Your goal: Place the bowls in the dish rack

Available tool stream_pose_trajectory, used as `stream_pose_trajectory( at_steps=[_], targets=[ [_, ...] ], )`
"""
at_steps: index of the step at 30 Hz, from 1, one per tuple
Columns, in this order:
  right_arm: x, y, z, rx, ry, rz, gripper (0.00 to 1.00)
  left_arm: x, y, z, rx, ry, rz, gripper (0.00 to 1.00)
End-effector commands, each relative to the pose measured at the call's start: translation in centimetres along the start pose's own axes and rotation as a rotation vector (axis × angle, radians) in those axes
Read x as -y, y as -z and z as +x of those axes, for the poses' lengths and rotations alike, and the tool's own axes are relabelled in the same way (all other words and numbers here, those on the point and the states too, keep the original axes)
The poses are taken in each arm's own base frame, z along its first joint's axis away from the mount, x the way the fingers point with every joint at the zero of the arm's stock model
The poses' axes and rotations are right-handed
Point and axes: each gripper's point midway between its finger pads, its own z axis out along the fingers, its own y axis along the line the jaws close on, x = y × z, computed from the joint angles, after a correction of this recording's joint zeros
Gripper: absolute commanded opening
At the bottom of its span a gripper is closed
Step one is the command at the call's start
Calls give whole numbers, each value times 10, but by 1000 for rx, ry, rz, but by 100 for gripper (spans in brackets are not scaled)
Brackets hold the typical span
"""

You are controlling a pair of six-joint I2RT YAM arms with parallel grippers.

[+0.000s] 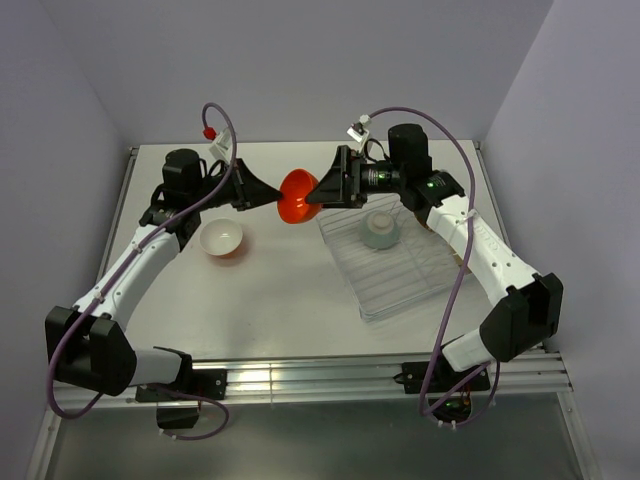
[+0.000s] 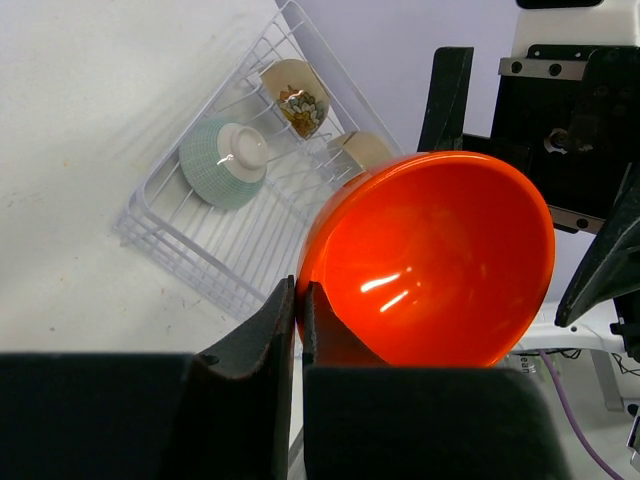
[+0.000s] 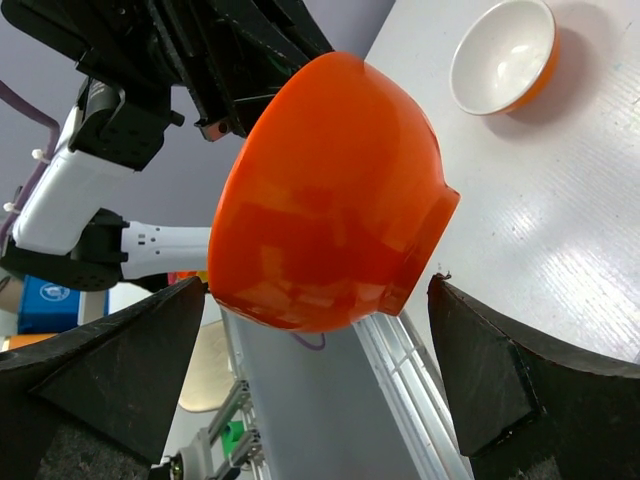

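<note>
My left gripper (image 1: 272,195) is shut on the rim of an orange-red bowl (image 1: 296,196), held in the air between the two arms; it also shows in the left wrist view (image 2: 430,265) and the right wrist view (image 3: 330,195). My right gripper (image 1: 318,190) is open, its fingers (image 3: 480,370) either side of the bowl's wall without touching. The clear dish rack (image 1: 395,275) lies at the right and holds a mint green bowl (image 1: 381,232), upside down, plus two cream bowls (image 2: 295,95). An orange bowl with a white inside (image 1: 222,240) sits on the table at the left.
The white table's back edge (image 1: 300,145) meets the wall just behind the grippers. Purple cables loop over both arms. The rack's near corner (image 1: 368,316) points toward the table front.
</note>
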Motion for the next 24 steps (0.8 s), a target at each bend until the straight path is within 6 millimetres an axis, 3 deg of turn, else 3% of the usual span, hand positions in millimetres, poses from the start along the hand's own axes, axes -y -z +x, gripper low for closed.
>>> stream_pose_trajectory(
  at_steps=[1, 11, 15, 21, 24],
  targets=[
    [-19, 2, -13, 34, 93, -25, 100, 24, 1, -11, 23, -48, 73, 0],
    [-24, 0, -11, 15, 113, -40, 100, 25, 3, -9, 24, -50, 71, 0],
    [-26, -1, -9, 5, 102, -56, 95, 25, 2, -9, 26, -46, 73, 0],
    [-28, -2, -6, -17, 81, -86, 81, 24, 2, -8, 23, -53, 68, 0],
    [-28, -4, -4, -32, 68, -102, 66, 24, 2, -8, 22, -62, 64, 0]
  ],
)
